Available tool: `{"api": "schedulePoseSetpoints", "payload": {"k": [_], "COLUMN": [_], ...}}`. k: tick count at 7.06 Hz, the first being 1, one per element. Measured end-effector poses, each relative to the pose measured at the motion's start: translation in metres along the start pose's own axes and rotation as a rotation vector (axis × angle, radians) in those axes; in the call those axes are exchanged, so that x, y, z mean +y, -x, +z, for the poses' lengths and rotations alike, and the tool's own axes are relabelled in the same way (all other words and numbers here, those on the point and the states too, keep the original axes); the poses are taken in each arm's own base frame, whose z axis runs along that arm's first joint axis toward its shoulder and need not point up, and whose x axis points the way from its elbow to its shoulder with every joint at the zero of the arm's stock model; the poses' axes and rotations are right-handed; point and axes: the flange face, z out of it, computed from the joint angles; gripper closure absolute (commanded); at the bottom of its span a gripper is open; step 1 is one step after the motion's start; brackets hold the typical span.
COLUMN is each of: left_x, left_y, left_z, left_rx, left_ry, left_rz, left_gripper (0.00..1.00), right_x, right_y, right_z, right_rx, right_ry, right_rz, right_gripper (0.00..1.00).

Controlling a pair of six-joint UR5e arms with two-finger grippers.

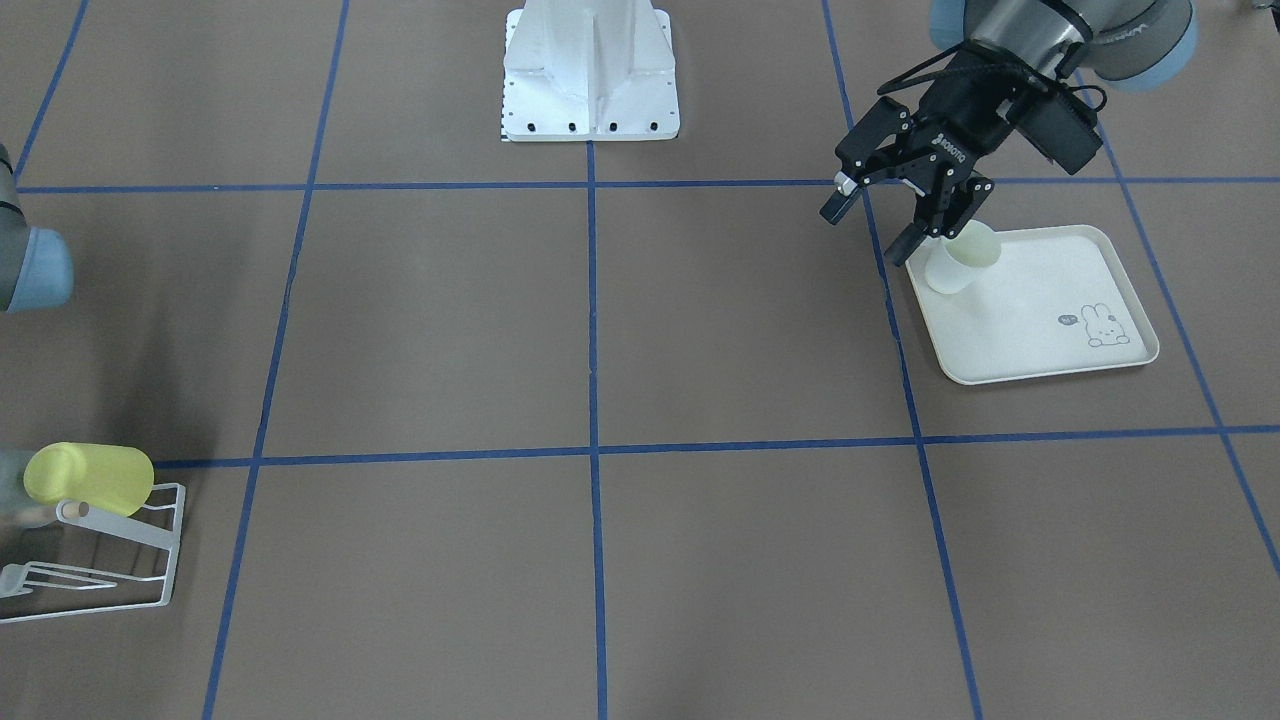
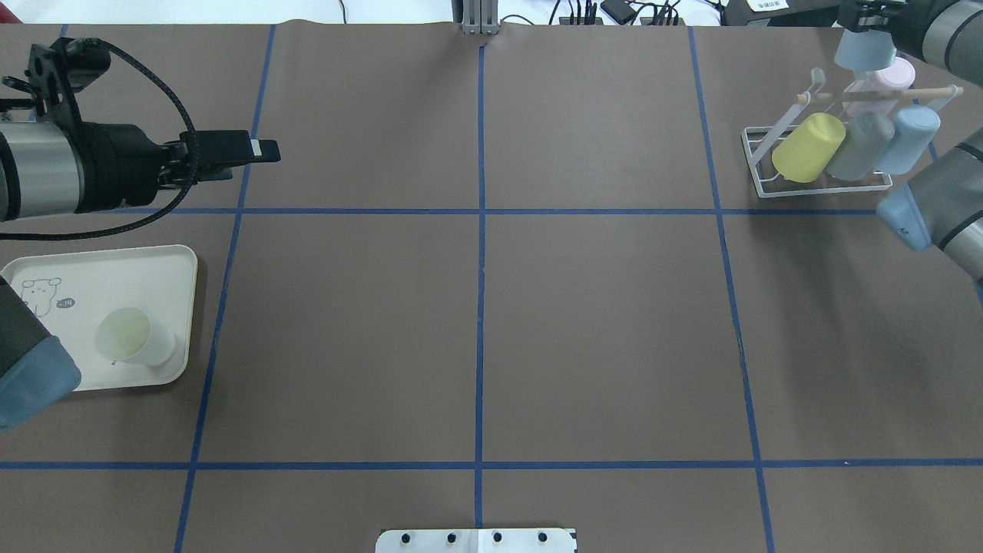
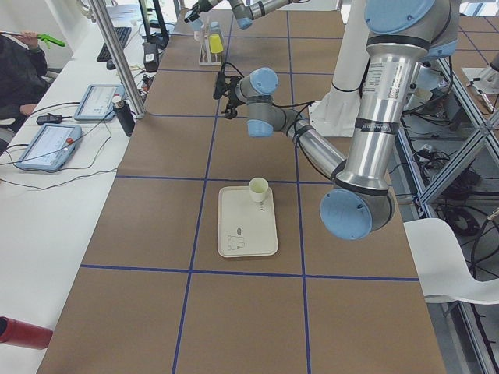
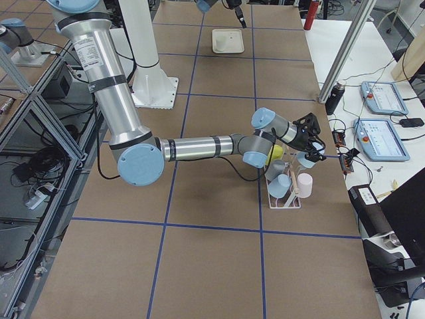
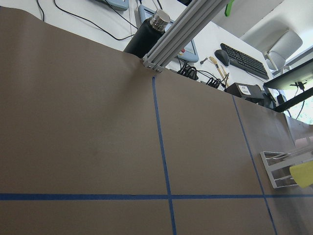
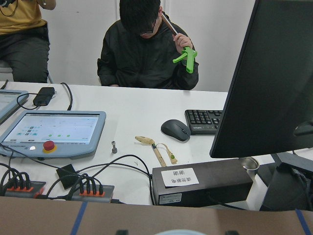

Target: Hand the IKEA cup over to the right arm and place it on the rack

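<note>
A light-blue IKEA cup (image 2: 864, 50) hangs just above the white wire rack (image 2: 768, 165) at the far right. My right gripper (image 2: 868, 15) is shut on it. In the right wrist view only the cup's rim (image 6: 171, 232) shows, at the bottom edge. The rack holds several cups, among them a yellow one (image 2: 806, 146) and a grey one (image 2: 860, 146). A pale cup (image 1: 960, 262) stands upright on the cream tray (image 1: 1060, 360). My left gripper (image 1: 870, 225) hovers open and empty high over the table, well away from that cup.
The robot's white base (image 1: 590, 80) sits at mid table. Blue tape lines (image 2: 480, 307) divide the brown table. Beyond the far edge are tablets (image 6: 54, 129), cables, a keyboard (image 6: 205, 120), a monitor and seated people (image 6: 146, 49). A black bottle (image 5: 146, 34) stands by an aluminium post.
</note>
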Motion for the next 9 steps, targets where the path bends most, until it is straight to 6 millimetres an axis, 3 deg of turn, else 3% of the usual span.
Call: {"api": "schedulePoseSetpoints", "payload": {"k": [9], "left_x": [0.001], "left_y": [0.003], "left_z": [0.004], "left_rx": [-0.008], "left_ry": [0.001], "left_rz": [-0.004], "left_gripper": [0.0], "right_x": [0.02], "right_y": [0.004], "right_z": [0.01], "right_rx": [-0.004], "right_ry": [0.043], "right_rz": [-0.007], "right_gripper": [1.0]}}
